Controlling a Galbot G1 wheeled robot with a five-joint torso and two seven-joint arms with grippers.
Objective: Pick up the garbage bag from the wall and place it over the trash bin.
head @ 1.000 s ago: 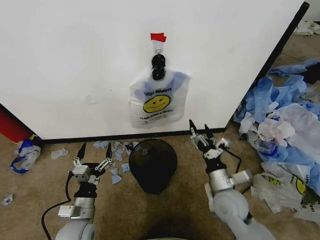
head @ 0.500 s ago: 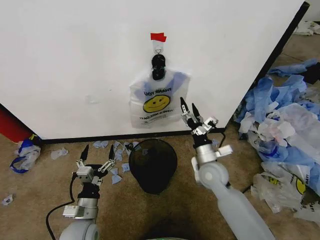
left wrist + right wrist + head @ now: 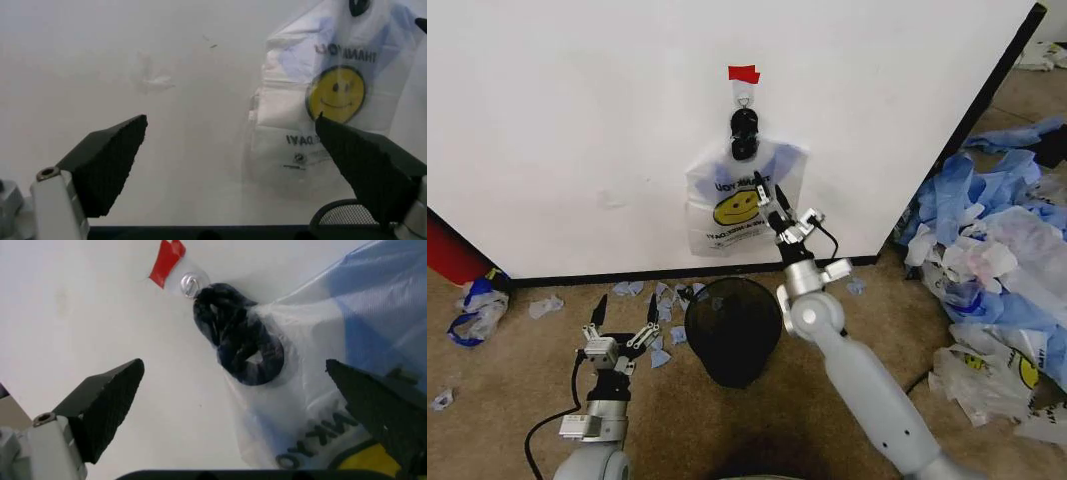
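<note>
Reaching with fingers spread, the right gripper (image 3: 773, 196) hovers before the garbage bag (image 3: 743, 205), which hangs from the black clip (image 3: 744, 133) on the wall (image 3: 577, 120); pinching just below the clip should free it cleanly. The left gripper (image 3: 624, 312) waits open by the trash bin (image 3: 732, 330).

Test room — white panel wall (image 3: 577, 130), carpet (image 3: 487, 400), heaped plastic bags (image 3: 997, 250).

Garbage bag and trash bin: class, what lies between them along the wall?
In the head view, bare white wall and its black base strip lie between the hanging garbage bag and the trash bin; nothing else fills the gap.
</note>
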